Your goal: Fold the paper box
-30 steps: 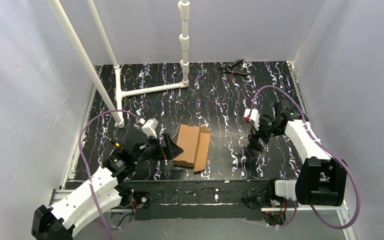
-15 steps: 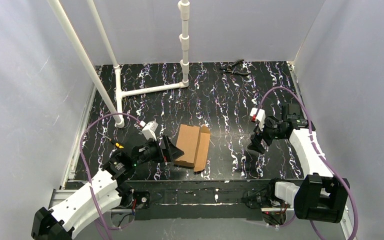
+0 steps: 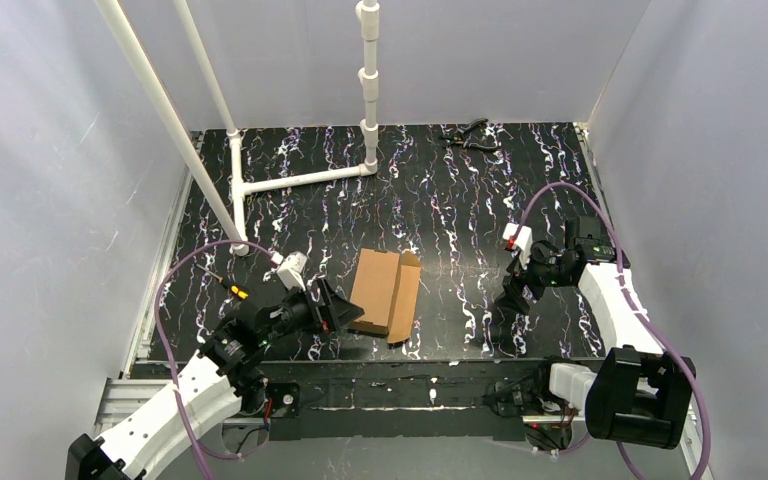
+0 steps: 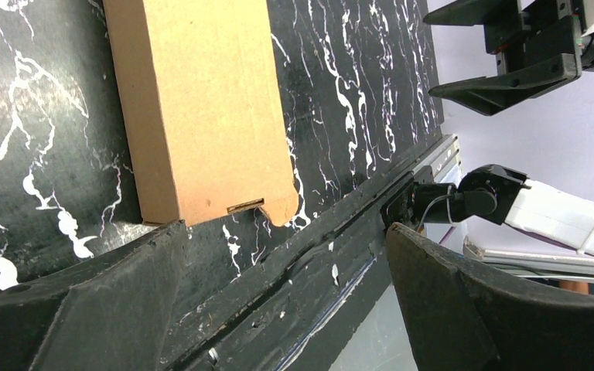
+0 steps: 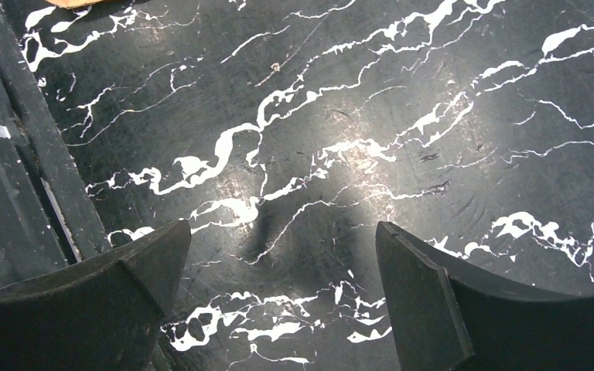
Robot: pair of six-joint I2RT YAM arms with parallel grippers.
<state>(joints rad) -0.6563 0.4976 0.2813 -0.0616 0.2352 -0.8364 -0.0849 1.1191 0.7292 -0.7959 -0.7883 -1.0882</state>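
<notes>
Left gripper (image 3: pixel 332 305) and right gripper (image 3: pixel 512 292) both gape wide, holding nothing; the paper box (image 3: pixel 385 290) lies between them.
From above, the box sits just ahead of the left gripper's tips and well apart from the right one. Left wrist view: cardboard lies on the table (image 4: pixel 340 93) just beyond the spread fingers (image 4: pixel 85 309), untouched. Right wrist view: only marbled table shows between its fingers. As I judge it, the walls are raised, so most of the folding is done.
</notes>
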